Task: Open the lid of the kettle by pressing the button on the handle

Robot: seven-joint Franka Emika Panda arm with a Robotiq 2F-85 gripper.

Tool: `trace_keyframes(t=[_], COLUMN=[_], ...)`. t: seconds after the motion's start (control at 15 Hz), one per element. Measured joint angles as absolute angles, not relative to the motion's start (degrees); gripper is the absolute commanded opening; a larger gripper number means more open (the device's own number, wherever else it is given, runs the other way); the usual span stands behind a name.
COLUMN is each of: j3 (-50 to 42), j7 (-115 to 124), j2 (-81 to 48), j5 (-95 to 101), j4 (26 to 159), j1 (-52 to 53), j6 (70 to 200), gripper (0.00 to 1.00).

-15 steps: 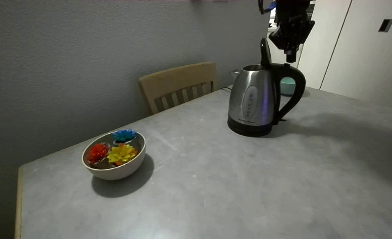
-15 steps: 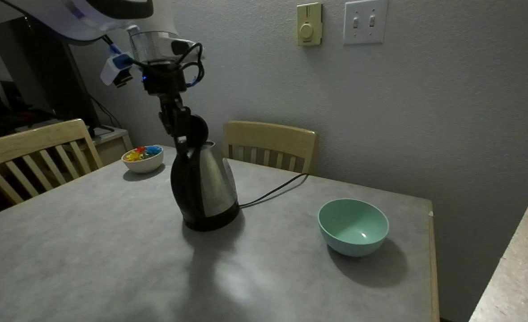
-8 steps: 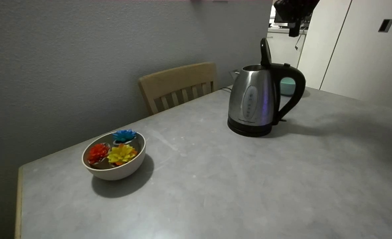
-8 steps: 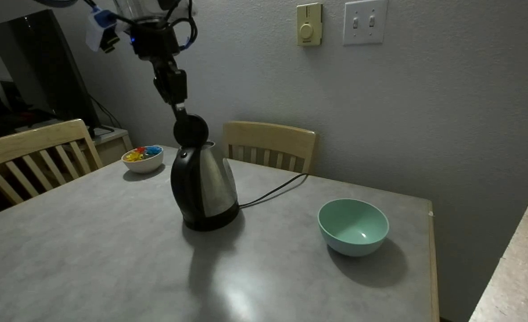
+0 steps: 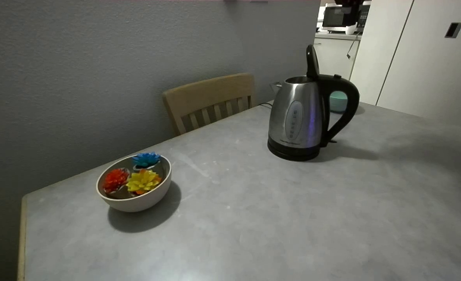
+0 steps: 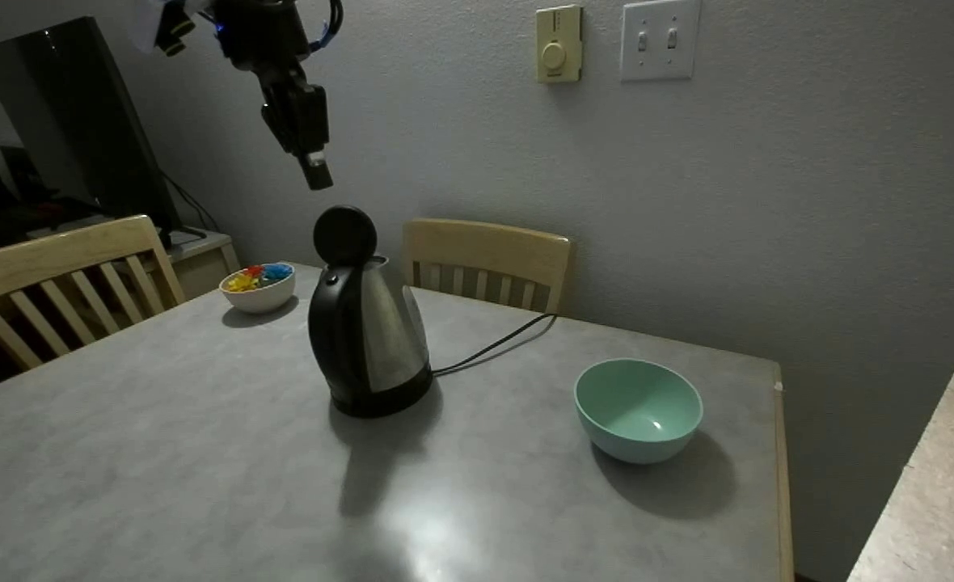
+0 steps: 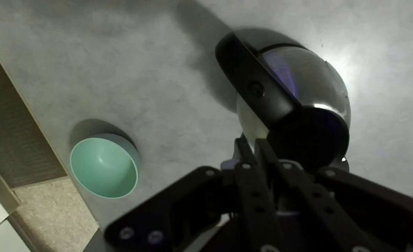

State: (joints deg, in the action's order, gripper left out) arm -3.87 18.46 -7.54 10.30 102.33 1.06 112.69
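The steel kettle [image 5: 295, 117] stands on the table; it also shows in another exterior view [image 6: 392, 339] and the wrist view [image 7: 308, 73]. Its black lid [image 5: 312, 62] stands upright, so the kettle's mouth is open; the lid also shows as a dark disc [image 6: 345, 236]. The black loop handle [image 5: 352, 99] carries the small button [image 5: 337, 76] on top, which also shows in the wrist view [image 7: 256, 89]. My gripper [image 6: 318, 174] hangs above the lid and handle, apart from both. Its fingertips [image 7: 251, 145] are together with a thin gap, holding nothing.
A mint bowl [image 6: 637, 412] stands beside the kettle, near the table edge. A white bowl [image 5: 136, 203] with colourful flowers stands at the far end. A cord [image 6: 497, 347] runs from the kettle's base to the table edge. A wooden chair [image 6: 489, 242] stands by the wall.
My gripper has risen from just above the button at the handle top to well above the kettle. The lid stays upright and the kettle has not moved.
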Motion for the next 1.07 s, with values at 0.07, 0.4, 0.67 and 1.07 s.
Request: trace_keyframes(t=[0.07, 0.4, 0.67, 1.07], j3=[-3.8, -3.2, -2.7, -2.7], j7=[18.5, 18.8, 18.8, 13.5], j2=[-7.5, -7.4, -5.9, -2.0], j5=[10.0, 5.8, 2.8, 0.5], j4=[102.3, 102.9, 104.6, 106.8], j1=[1.1, 1.1, 1.1, 0.8], j6=[112.5, 112.3, 112.4, 110.5], gripper=[0.47, 0.83, 1.00, 1.00])
